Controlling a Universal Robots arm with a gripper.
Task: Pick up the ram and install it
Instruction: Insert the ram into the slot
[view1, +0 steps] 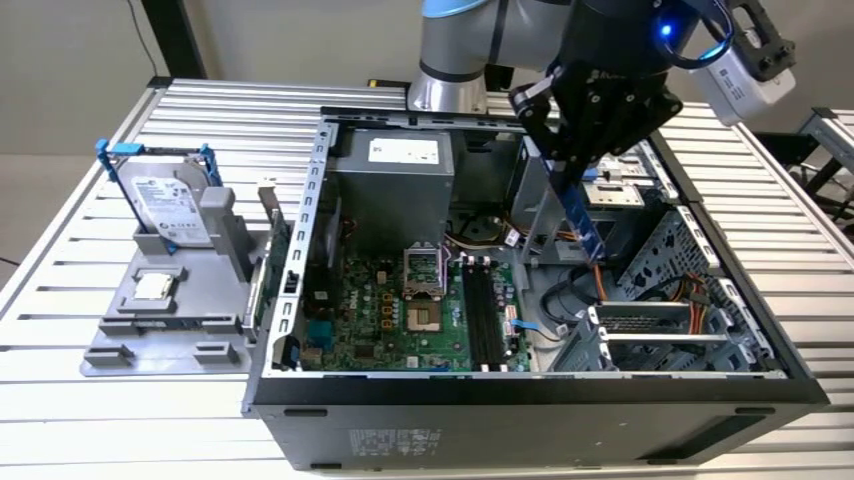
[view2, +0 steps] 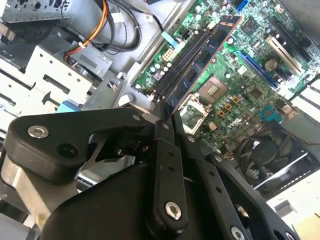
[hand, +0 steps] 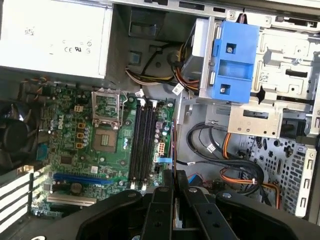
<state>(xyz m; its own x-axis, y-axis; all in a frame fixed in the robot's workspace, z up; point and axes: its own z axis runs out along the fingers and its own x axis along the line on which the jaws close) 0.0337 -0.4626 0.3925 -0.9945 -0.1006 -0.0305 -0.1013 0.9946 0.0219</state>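
Note:
My gripper (view1: 571, 172) hangs over the open computer case (view1: 534, 400), shut on the ram (view1: 585, 222). The ram is a long, thin bluish stick that points down and sits clear above the motherboard (view1: 387, 335). In the second wrist view the ram (view2: 210, 50) runs out from the gripper (view2: 167, 114) roughly alongside the long black slots (view2: 177, 65). The first wrist view shows the ram edge-on (hand: 173, 150) beyond the gripper (hand: 174, 176), just beside the slots (hand: 142, 140). In the exterior view the slots (view1: 487, 320) lie toward the left, below the stick.
A silver hard drive in a blue frame (view1: 171, 205) and a small square chip (view1: 152, 287) rest on a grey fixture on the exterior view's left. Inside the case are the power supply (view1: 400, 165), a CPU socket (view1: 419, 275), orange cables (hand: 240, 175), a blue bracket (hand: 232, 60) and a drive cage (view1: 667, 320).

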